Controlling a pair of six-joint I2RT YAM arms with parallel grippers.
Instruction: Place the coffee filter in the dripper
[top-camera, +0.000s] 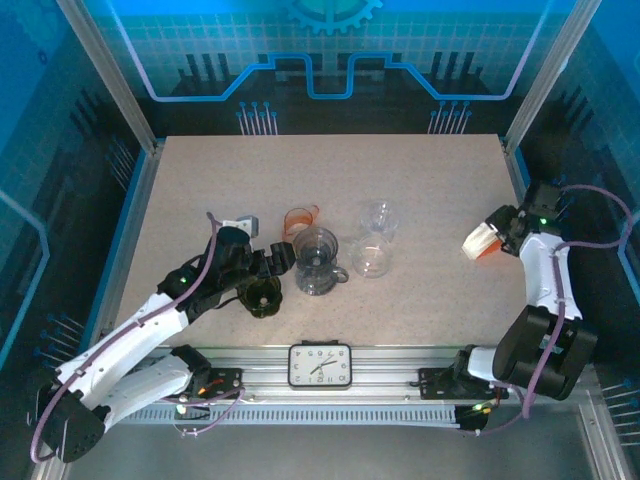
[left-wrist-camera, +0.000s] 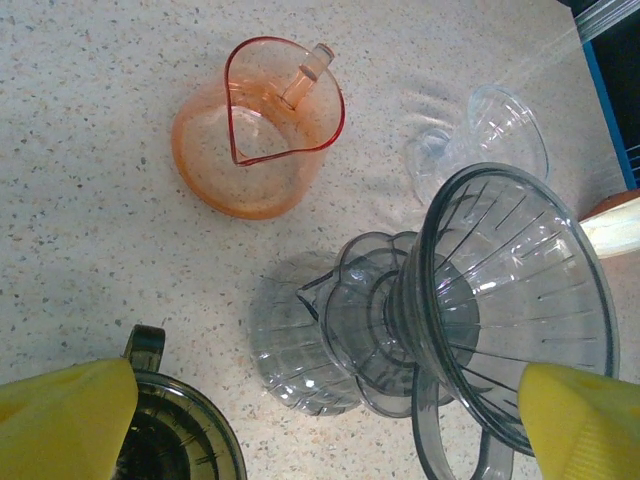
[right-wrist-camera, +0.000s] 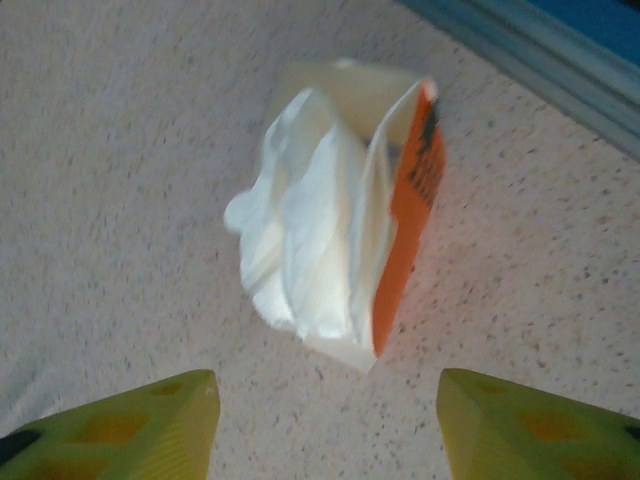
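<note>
A stack of white coffee filters (right-wrist-camera: 310, 240) pokes out of an orange and cream pack (right-wrist-camera: 412, 200) lying on the table at the right edge (top-camera: 482, 243). My right gripper (right-wrist-camera: 325, 400) stands open just short of the pack, its yellow fingers (right-wrist-camera: 150, 425) apart from it and nothing between them. A smoky grey dripper (left-wrist-camera: 510, 300) sits on a clear ribbed carafe (left-wrist-camera: 290, 350) near the table's middle (top-camera: 318, 262). My left gripper (left-wrist-camera: 330, 425) is wide open beside it, one finger (left-wrist-camera: 585, 425) at the dripper's rim, holding nothing.
An orange pitcher (left-wrist-camera: 260, 140) stands behind the grey dripper. A clear dripper (left-wrist-camera: 500, 125) stands to its right, and a second clear one (top-camera: 370, 262) is nearer. A dark dripper (left-wrist-camera: 175, 435) sits by my left finger. A clock (top-camera: 320, 364) lies on the front rail.
</note>
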